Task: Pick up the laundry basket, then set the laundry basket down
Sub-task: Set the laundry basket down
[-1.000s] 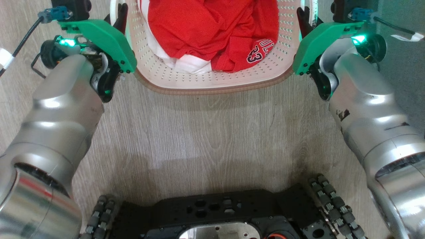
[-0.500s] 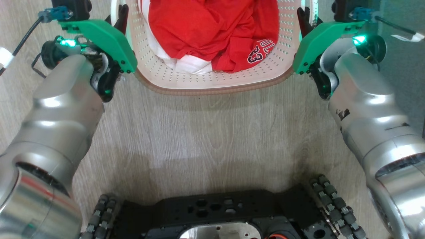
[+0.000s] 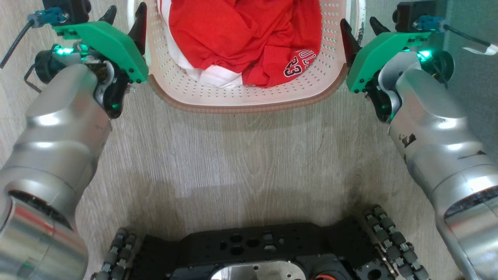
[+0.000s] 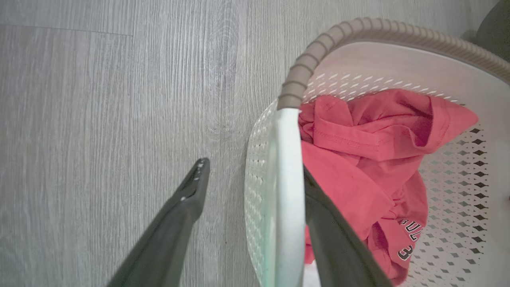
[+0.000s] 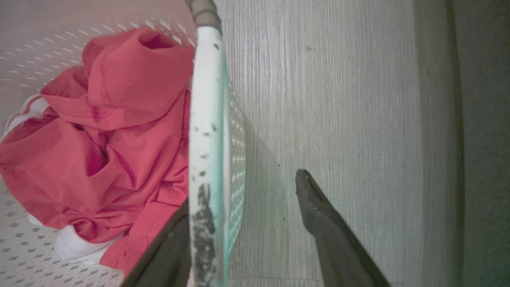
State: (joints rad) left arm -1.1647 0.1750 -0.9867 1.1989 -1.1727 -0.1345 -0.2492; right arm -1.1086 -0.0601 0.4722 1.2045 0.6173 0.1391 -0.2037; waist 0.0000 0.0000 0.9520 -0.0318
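Observation:
The laundry basket (image 3: 249,105), cream with perforated walls and a brown woven-look rim, rests on the wood floor straight ahead, red-and-white clothing (image 3: 245,35) piled inside. My left gripper (image 3: 124,17) is open astride the basket's left white handle (image 4: 287,191): one finger (image 4: 195,187) outside, the other inside against the clothing. My right gripper (image 3: 362,31) is open too, astride the scuffed right handle (image 5: 209,99), its outer finger (image 5: 318,211) well clear over the floor and the inner one partly hidden behind the handle.
My black wheeled base (image 3: 253,252) fills the bottom of the head view, with bare grey wood floor (image 3: 249,163) between it and the basket. A darker grey surface (image 3: 474,85) borders the floor on the right, close to my right arm.
Both grippers have opened and let go of the basket's handles, their outer fingers swinging away from the basket. The basket sits slightly further left in the head view.

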